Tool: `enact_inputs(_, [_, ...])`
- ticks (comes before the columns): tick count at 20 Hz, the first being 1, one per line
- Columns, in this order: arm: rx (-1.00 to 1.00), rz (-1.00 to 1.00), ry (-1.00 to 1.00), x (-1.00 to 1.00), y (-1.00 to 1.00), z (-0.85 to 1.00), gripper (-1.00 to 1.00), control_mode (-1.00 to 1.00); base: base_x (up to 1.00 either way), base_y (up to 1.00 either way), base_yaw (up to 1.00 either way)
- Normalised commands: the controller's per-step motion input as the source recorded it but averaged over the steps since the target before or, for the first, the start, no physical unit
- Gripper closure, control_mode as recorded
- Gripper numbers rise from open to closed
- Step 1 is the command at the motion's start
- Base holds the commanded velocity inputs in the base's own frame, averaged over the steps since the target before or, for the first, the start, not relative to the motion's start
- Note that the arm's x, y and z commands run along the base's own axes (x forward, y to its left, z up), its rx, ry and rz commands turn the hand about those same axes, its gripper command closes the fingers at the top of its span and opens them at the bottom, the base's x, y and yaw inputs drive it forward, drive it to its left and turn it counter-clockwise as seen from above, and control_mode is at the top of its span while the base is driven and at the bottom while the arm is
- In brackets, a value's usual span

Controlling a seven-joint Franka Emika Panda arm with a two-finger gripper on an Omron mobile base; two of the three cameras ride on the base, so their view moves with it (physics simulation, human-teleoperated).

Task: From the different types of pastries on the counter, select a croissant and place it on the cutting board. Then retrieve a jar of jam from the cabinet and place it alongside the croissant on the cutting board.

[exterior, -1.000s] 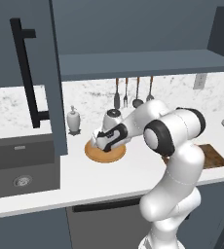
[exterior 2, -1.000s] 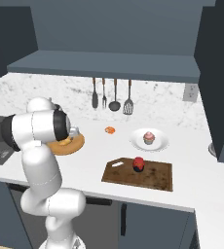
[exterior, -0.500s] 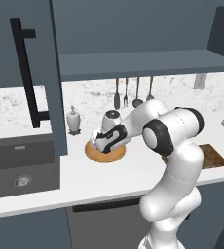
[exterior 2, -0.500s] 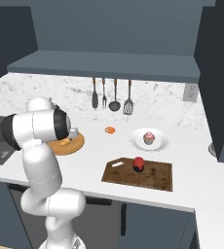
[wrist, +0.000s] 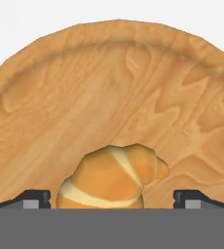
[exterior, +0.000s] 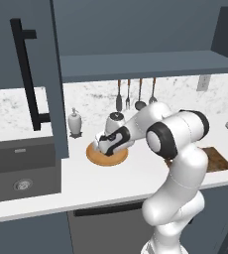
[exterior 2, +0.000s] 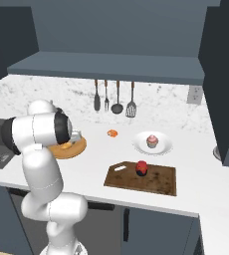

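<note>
Rendered home kitchen. Evidence: a long white counter [exterior 2: 196,191] runs along a white marbled backsplash [exterior 2: 61,94], with dark blue-grey wall cabinets overhead; one cabinet [exterior: 22,74] door carries a long black bar handle [exterior: 27,74]. In the left base view a dark inset sink [exterior: 22,173] sits at 9 o'clock, a small soap dispenser [exterior: 75,122] just behind it. Cooking utensils [exterior 2: 114,97] hang in a row on the wall at 12 o'clock in the right base view. On the counter: a round wooden plate [exterior 2: 76,148], a dark cutting board [exterior 2: 159,179], a white plate with a pink-frosted cupcake [exterior 2: 152,141]. Lower cabinet fronts below the worktop.
</note>
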Motion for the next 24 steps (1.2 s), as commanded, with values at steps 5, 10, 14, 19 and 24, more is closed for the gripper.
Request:
enact_inputs(5, [0.00, 0.00, 0.00, -0.35, 0.42, -0.18, -1.00, -1.00, 0.00, 0.00, 0.00])
enact_inputs(10, [0.00, 0.00, 0.02, 0.01, -0.05, -0.04, -1.00, -1.00, 0.00, 0.00, 0.00])
enact_inputs(14, [0.00, 0.00, 0.02, 0.08, -0.10, 0.02, -1.00, -1.00, 0.00, 0.00, 0.00])
enact_inputs(19, [0.00, 0.00, 0.03, 0.32, -0.03, 0.12, -1.00, -1.00, 0.00, 0.00, 0.00])
enact_inputs(24, [0.00, 0.00, 0.05, 0.26, -0.10, 0.01, -1.00, -1.00, 0.00, 0.00, 0.00])
